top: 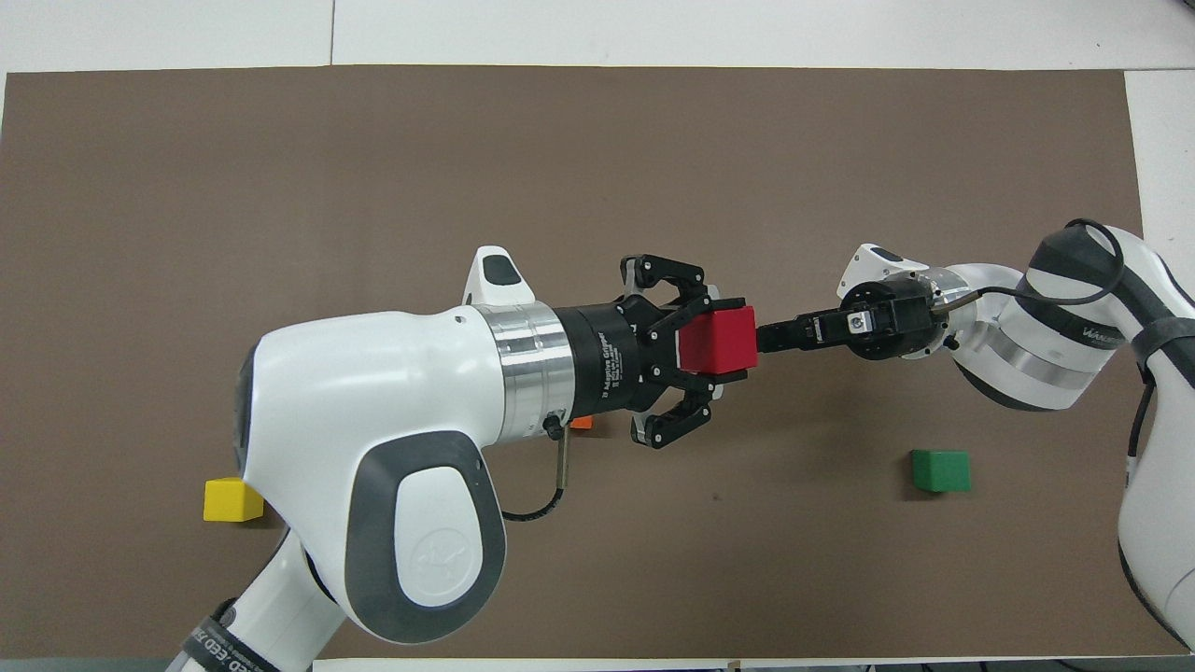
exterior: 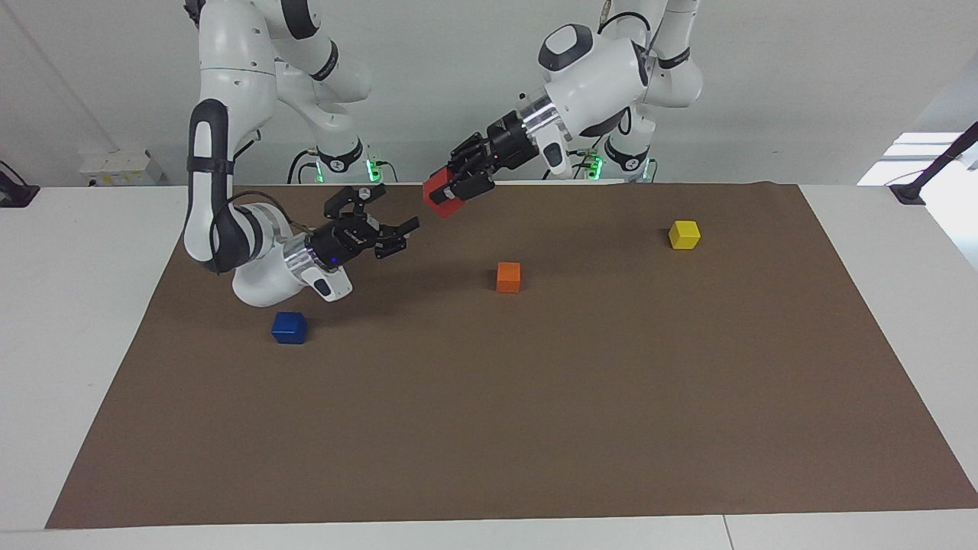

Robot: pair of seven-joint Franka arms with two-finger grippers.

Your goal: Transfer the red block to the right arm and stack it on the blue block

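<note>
White table [exterior: 76, 305] under brown mat [exterior: 535, 420] with scattered cubes.

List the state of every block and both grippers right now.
red block: held in the air, tilted
left gripper: shut on the red block
right gripper: open, just short of the red block, not gripping
blue block: on the mat, bare
orange block: on the mat
yellow block: on the mat
green block: on the mat
</note>
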